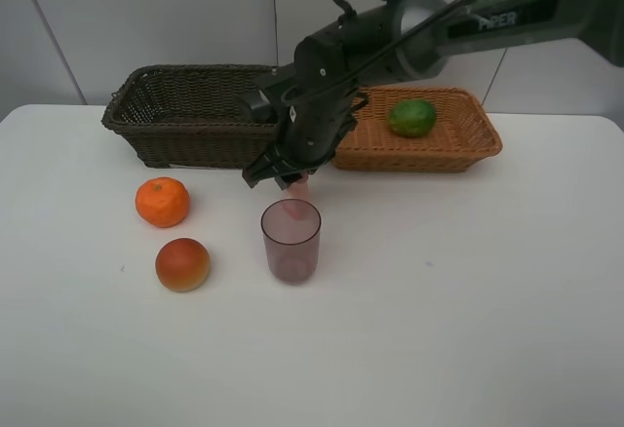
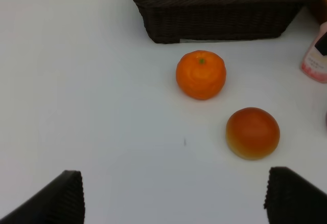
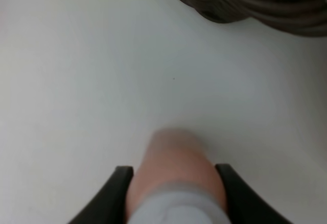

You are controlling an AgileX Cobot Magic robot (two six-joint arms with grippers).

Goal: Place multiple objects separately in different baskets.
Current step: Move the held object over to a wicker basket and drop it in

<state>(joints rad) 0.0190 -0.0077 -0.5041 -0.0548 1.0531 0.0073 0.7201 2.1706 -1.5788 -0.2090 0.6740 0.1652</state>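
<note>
From the high camera, my right gripper (image 1: pixel 290 179) reaches across the middle and comes down on the pink bottle (image 1: pixel 296 194), which stands on the white table (image 1: pixel 468 291). The purple cup (image 1: pixel 291 240) stands just beside my fingertips, on the side away from the baskets. The dark basket (image 1: pixel 185 115) is near behind them, and the light basket (image 1: pixel 458 144), holding the green fruit (image 1: pixel 412 118), is off to the side. In my left wrist view, my left gripper (image 2: pixel 176 201) is spread wide and touches nothing. The tangerine (image 2: pixel 201 74) and the red-orange fruit (image 2: pixel 253 133) lie ahead of it, clear of both fingers (image 2: pixel 64 198). In my right wrist view, my two dark fingers (image 3: pixel 118 191) pinch the pink bottle's body from both sides, touching it just past its white cap.
</note>
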